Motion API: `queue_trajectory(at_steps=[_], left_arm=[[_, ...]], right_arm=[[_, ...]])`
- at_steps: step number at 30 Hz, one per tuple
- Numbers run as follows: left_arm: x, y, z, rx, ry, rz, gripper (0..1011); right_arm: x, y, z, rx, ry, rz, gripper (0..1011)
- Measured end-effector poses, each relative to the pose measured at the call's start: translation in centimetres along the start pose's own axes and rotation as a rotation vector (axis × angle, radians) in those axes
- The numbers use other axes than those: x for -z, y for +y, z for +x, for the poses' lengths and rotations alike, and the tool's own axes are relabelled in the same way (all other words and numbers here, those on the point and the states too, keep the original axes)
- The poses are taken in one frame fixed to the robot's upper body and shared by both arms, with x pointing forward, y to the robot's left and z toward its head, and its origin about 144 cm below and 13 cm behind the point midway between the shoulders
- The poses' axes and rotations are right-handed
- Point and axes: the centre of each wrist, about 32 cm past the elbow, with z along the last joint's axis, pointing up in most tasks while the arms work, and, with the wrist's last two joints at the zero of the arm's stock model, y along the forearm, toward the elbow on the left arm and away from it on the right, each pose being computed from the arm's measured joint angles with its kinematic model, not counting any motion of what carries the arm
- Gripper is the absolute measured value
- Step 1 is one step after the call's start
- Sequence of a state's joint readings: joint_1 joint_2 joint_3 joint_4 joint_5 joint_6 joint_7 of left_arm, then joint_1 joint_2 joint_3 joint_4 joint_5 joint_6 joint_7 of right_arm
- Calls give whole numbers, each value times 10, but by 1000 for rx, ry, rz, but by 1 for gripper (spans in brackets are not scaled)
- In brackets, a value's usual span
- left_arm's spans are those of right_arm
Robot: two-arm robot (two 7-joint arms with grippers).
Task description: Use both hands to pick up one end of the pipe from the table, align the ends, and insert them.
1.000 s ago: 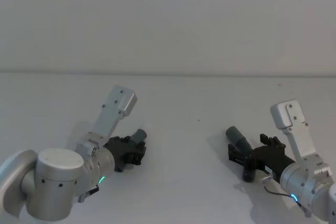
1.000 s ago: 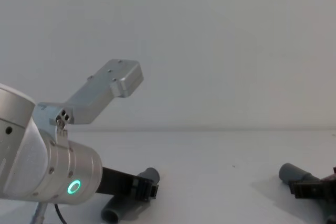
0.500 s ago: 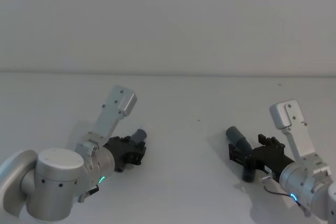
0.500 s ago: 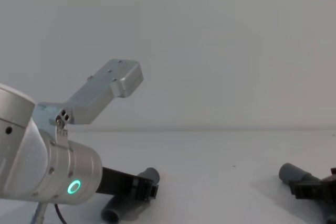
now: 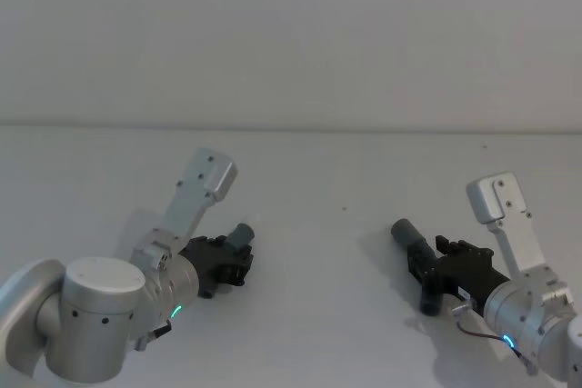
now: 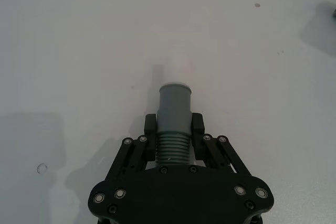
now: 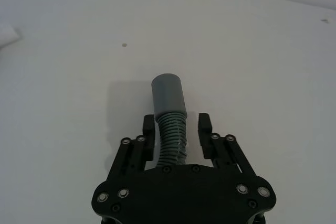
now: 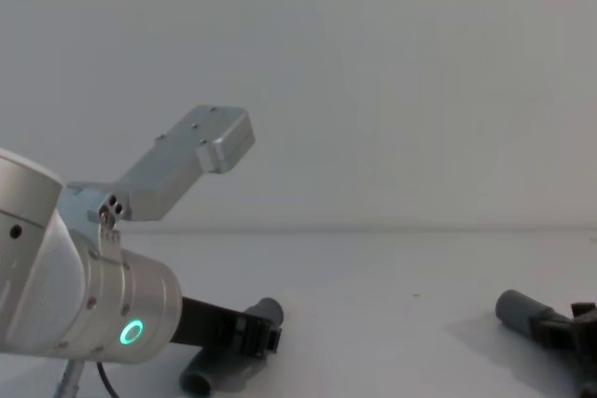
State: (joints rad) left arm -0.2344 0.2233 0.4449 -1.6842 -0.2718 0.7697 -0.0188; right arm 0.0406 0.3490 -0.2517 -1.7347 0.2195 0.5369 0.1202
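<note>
Left side: your left gripper (image 6: 173, 124) lies low over the table (image 5: 336, 252), left of centre in the head view. Both its black fingers (image 6: 150, 124) press against the ribbed middle of the left pipe piece (image 6: 173, 111), so it is clamped on that piece. The piece points forward out of the gripper. It has a smooth dark-grey collar. In the chest view the piece's rear end shows below the gripper, resting on or just above the surface; I cannot tell which.

Right side: your right gripper (image 7: 177, 124) straddles the right pipe piece (image 7: 168, 95), which lies on the table right of centre. One finger touches the ribbed section and the other finger (image 7: 205, 129) stands clear of it, so the jaws are apart and not yet gripping.

Change from a second ago: in the head view the right gripper's fingers stand closer together around the pipe. The left gripper and its piece are unchanged.

Surfaces: the table is flat, white and matte. Both pieces are dark-grey plastic with ribbed middles and smooth round collars. The grippers are black and angular, with visible screws.
</note>
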Motion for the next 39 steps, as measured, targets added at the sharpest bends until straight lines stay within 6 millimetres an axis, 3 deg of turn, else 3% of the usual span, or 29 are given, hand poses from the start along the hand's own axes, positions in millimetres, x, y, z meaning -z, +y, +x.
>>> queue_trajectory(at_steps=[8, 13, 24, 39], left_arm=[[0, 0, 0, 0, 0, 0, 370], [0, 0, 0, 0, 0, 0, 370], [0, 0, 0, 0, 0, 0, 370], [0, 0, 0, 0, 0, 0, 370]], right_arm=[[0, 0, 0, 0, -1, 0, 241], [0, 0, 0, 0, -1, 0, 155], [0, 0, 0, 0, -1, 0, 94], [0, 0, 0, 1, -1, 0, 85]])
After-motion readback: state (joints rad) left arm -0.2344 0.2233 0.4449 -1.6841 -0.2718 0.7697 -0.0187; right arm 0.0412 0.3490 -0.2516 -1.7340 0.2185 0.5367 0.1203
